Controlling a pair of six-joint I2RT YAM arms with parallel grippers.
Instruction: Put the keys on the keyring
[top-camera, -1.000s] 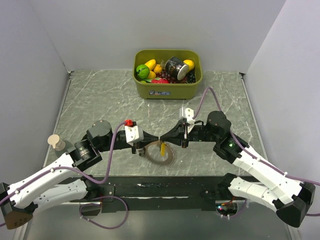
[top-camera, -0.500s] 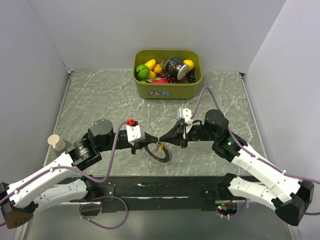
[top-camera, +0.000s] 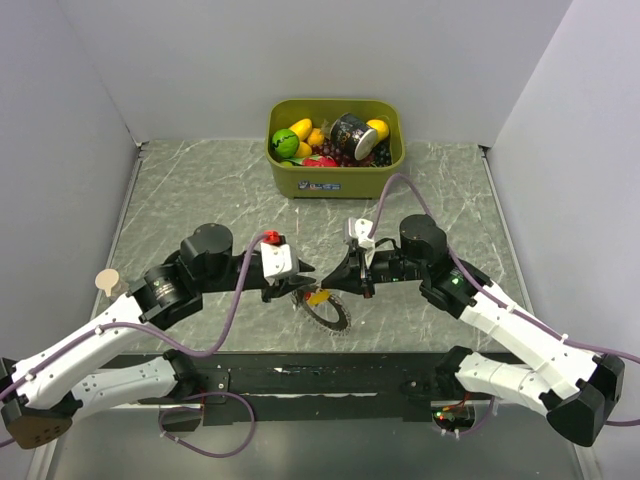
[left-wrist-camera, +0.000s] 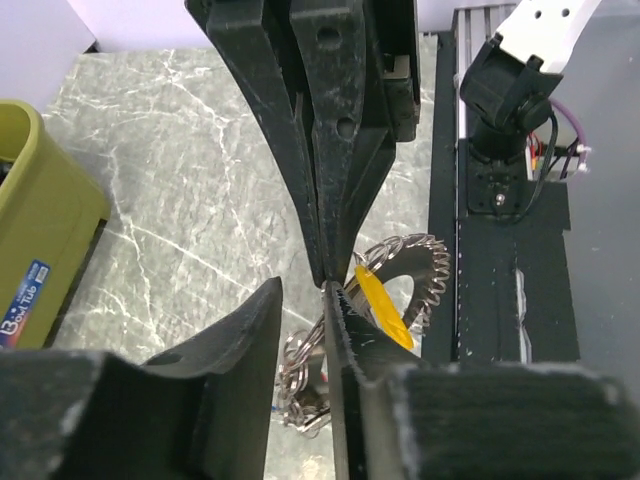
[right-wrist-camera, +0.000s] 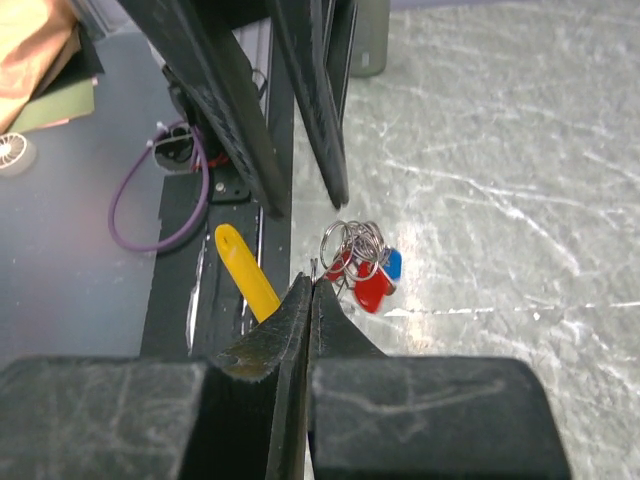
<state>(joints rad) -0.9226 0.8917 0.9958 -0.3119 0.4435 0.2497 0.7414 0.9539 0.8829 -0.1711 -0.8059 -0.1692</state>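
The keyring (top-camera: 336, 316), a grey ring with a coiled rim, hangs tilted well above the table. My right gripper (top-camera: 332, 281) is shut on its thin wire, with a yellow key (top-camera: 318, 297) dangling beside the tips. In the right wrist view my right gripper (right-wrist-camera: 312, 287) pinches the wire, the yellow key (right-wrist-camera: 245, 270) is to its left, and red and blue keys (right-wrist-camera: 368, 272) hang on small rings just beyond. My left gripper (top-camera: 303, 277) is open, tip to tip with the right. In the left wrist view my left gripper (left-wrist-camera: 300, 295) stands open beside the keyring (left-wrist-camera: 425, 285).
An olive bin (top-camera: 335, 178) with toy fruit and a dark can stands at the back centre. A black strip (top-camera: 400, 368) runs along the table's near edge. A small beige knob (top-camera: 106, 282) is at the left edge.
My right gripper has come down slightly. The keyring has swung a little. My left gripper's jaws now stand apart.
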